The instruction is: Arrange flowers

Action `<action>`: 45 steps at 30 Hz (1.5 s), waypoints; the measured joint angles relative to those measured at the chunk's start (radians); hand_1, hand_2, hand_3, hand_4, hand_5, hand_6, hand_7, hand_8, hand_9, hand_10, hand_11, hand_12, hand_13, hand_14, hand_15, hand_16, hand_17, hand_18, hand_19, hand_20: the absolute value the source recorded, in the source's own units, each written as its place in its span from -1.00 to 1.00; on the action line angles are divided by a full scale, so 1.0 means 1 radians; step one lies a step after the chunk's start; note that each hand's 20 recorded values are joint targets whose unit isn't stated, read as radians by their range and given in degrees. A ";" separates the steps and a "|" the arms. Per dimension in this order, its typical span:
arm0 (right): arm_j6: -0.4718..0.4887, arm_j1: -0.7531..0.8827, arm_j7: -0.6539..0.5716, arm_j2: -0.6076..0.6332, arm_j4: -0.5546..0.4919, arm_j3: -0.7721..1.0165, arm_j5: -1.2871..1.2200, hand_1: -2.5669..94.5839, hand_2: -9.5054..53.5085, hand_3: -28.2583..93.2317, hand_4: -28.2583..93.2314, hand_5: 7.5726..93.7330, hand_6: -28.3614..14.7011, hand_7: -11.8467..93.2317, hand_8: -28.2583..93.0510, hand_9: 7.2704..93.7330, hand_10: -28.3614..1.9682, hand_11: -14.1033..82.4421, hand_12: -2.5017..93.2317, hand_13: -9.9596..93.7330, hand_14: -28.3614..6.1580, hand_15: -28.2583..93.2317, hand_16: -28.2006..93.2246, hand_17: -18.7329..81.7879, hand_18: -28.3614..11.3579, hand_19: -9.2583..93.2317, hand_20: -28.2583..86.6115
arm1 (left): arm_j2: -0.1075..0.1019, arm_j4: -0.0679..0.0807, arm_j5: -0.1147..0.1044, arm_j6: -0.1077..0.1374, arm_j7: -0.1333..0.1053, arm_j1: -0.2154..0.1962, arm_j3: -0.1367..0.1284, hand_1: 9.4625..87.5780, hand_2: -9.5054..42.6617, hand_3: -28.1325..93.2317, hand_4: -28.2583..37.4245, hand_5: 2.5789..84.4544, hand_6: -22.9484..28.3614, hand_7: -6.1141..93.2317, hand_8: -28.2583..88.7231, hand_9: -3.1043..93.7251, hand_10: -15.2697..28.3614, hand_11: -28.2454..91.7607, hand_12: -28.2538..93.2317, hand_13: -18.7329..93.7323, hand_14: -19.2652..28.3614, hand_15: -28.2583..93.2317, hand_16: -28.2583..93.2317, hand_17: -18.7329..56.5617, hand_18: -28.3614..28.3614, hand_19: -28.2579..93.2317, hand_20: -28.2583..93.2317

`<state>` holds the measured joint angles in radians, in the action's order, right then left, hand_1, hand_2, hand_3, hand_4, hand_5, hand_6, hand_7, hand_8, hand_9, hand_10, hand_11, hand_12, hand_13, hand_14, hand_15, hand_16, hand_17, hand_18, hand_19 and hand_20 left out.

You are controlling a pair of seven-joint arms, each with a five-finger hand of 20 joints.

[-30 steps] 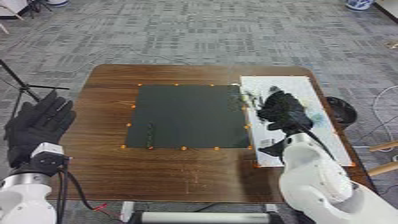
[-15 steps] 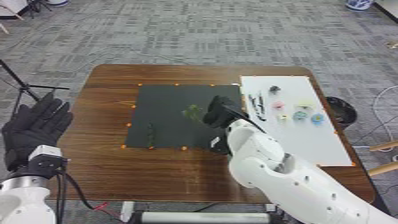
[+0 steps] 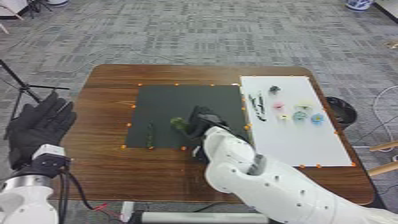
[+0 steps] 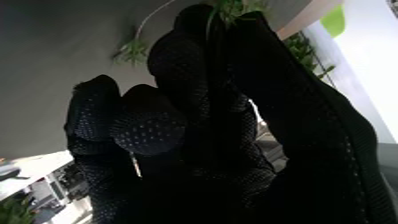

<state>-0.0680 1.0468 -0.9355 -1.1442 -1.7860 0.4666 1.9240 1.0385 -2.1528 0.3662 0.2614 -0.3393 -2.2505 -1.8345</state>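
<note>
A: Where is the robot's right hand?
B: The right hand (image 3: 206, 120) is over the right part of a dark mat (image 3: 169, 100), its arm slanting in from the bottom right of the head view.
A: Is it spread or closed?
B: It is pinching. The right wrist view shows a feathery green sprig (image 4: 233, 8) between the gloved thumb and fingers, with its leaves at their tips. In the head view, green pokes out on the hand's left side. Whether the sprig touches the mat cannot be told.
A: And the left hand?
B: The left hand (image 3: 40, 122) is beside the left edge of the brown wooden counter (image 3: 178, 175), its fingers straight and slightly spread, holding nothing.
A: What lies on the mat?
B: A slender green stem (image 3: 150, 135) lies near its lower left corner, apart from the right hand. Small orange marks (image 3: 133, 106) dot the mat's border.
A: Where are the flowers?
B: On a white board (image 3: 311, 145) to the mat's right. There is a pink bloom (image 3: 278, 105), a small yellow one (image 3: 284, 117), a pale yellow-green one (image 3: 305, 106), a teal one (image 3: 299, 115) and a blue one (image 3: 317, 118). A dark piece (image 3: 274, 89) sits farther back, and thin dark stems (image 3: 257, 106) lie along the board's left side.
</note>
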 measured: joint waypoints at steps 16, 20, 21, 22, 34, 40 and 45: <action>-0.048 -0.012 -0.005 -0.030 0.020 -0.049 0.039 0.01 -0.94 0.60 -0.76 0.52 0.22 0.04 -0.20 0.56 -0.05 0.25 0.03 0.62 0.01 0.68 0.12 0.17 -0.86 0.88 0.07 | -0.026 0.007 -0.002 0.002 0.004 0.023 0.016 -0.58 -0.01 0.70 -1.00 0.03 0.28 -0.67 -0.65 -0.22 0.44 -0.16 -0.36 -0.19 0.47 -0.06 -0.61 -0.68 0.56 0.07 -0.37; -0.045 -0.003 -0.005 -0.035 0.019 -0.047 0.037 -0.02 -0.96 0.57 -0.78 0.52 0.19 -0.03 -0.23 0.55 -0.12 0.30 -0.11 0.62 0.01 0.68 0.12 0.16 -0.86 0.88 0.05 | -0.028 0.008 -0.003 0.006 0.002 0.029 0.023 -0.58 -0.01 0.70 -1.00 0.03 0.28 -0.67 -0.65 -0.21 0.44 -0.16 -0.36 -0.19 0.47 -0.06 -0.61 -0.68 0.56 0.08 -0.37; -0.045 0.000 -0.005 -0.036 0.019 -0.047 0.037 -0.02 -0.96 0.57 -0.77 0.52 0.18 -0.05 -0.23 0.54 -0.13 0.31 -0.13 0.62 0.01 0.68 0.12 0.16 -0.86 0.88 0.05 | -0.029 0.009 -0.004 0.006 0.002 0.031 0.024 -0.58 -0.01 0.70 -1.00 0.03 0.28 -0.67 -0.65 -0.21 0.44 -0.16 -0.36 -0.19 0.47 -0.06 -0.61 -0.67 0.56 0.08 -0.37; -0.045 0.002 -0.005 -0.037 0.019 -0.047 0.037 -0.02 -0.97 0.57 -0.78 0.53 0.17 -0.09 -0.25 0.54 -0.13 0.30 -0.15 0.62 0.01 0.67 0.12 0.16 -0.86 0.88 0.05 | -0.029 0.010 -0.004 0.006 0.002 0.033 0.025 -0.58 -0.02 0.70 -1.00 0.01 0.28 -0.67 -0.65 -0.21 0.43 -0.16 -0.36 -0.19 0.47 -0.06 -0.61 -0.67 0.56 0.08 -0.37; -0.081 0.005 0.006 -0.030 0.003 -0.066 0.061 -0.09 -0.99 0.59 -0.78 0.50 0.11 -0.21 -0.27 0.54 -0.15 0.26 -0.21 0.60 -0.01 0.66 0.10 0.14 -0.87 0.87 0.04 | -0.026 0.010 -0.006 0.006 -0.014 0.032 0.024 -0.58 -0.02 0.70 -1.00 -0.03 0.27 -0.68 -0.65 -0.22 0.43 -0.16 -0.36 -0.19 0.47 -0.07 -0.61 -0.67 0.56 0.08 -0.37; -0.097 0.023 0.045 0.011 -0.031 -0.026 0.286 -0.17 -0.98 0.62 -0.77 0.48 0.08 -0.26 -0.35 0.51 -0.18 0.22 -0.24 0.58 -0.03 0.66 0.10 0.12 -0.89 0.86 0.04 | -0.010 0.007 -0.006 0.005 -0.020 0.015 0.006 -0.58 -0.03 0.70 -1.00 -0.02 0.27 -0.67 -0.65 -0.22 0.43 -0.16 -0.36 -0.19 0.47 -0.07 -0.61 -0.67 0.56 0.08 -0.37; -0.110 0.091 0.071 0.072 -0.119 0.128 0.359 -0.21 -0.94 0.63 -0.76 0.44 0.03 -0.32 -0.66 0.49 -0.29 0.03 -0.35 0.54 -0.08 0.63 0.08 0.09 -0.88 0.84 0.03 | 0.006 0.005 -0.005 0.004 -0.021 0.003 -0.007 -0.58 -0.03 0.70 -1.00 0.00 0.28 -0.67 -0.65 -0.23 0.43 -0.16 -0.36 -0.19 0.47 -0.07 -0.61 -0.67 0.56 0.07 -0.37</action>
<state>-0.1784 1.1380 -0.8647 -1.0727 -1.9048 0.5946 2.2825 1.0441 -2.1481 0.3607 0.2649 -0.3607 -2.2477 -1.8419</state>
